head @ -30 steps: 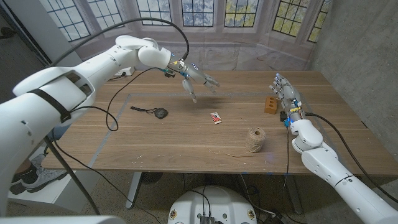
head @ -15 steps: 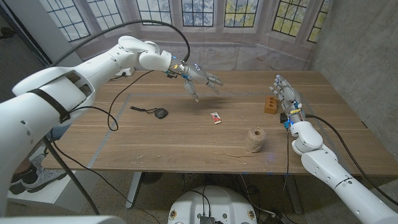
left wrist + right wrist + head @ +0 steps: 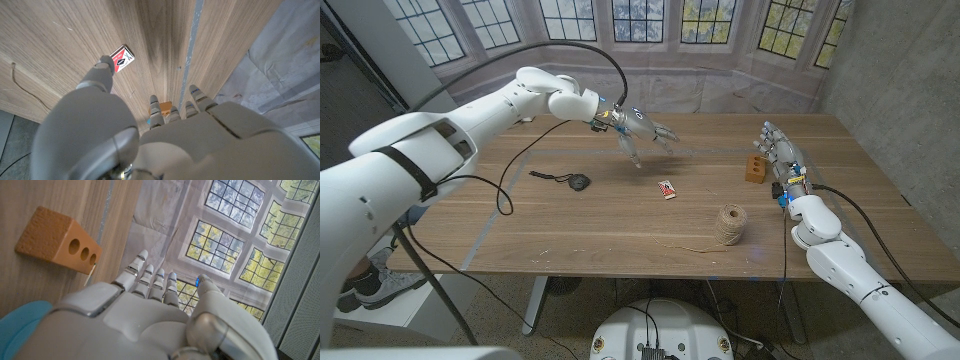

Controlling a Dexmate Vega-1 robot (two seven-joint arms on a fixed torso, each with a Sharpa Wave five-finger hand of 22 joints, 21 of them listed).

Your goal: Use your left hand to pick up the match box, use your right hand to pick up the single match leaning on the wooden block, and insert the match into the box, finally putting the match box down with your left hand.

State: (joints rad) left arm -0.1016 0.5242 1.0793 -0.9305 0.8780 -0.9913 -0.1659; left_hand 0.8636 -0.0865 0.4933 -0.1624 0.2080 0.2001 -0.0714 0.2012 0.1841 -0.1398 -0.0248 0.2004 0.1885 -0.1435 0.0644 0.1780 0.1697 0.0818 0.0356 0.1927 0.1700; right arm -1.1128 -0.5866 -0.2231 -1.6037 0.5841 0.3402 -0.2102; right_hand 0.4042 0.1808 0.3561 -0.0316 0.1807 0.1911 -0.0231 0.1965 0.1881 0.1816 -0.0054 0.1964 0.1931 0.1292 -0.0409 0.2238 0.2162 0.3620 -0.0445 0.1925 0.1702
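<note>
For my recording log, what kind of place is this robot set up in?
Probably an indoor lab or test room: a wooden table carries a few props, a backdrop printed with tall many-paned windows hangs at the back, and loose cables trail across the table.

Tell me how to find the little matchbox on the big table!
Look at the middle of the wooden table. Just past the ball of string, toward the printed windows, lies the matchbox, flat on the wood with nothing touching it. It is the only thing with a red and white label; the wooden block is plain brown, and the black thing is dark.
</note>
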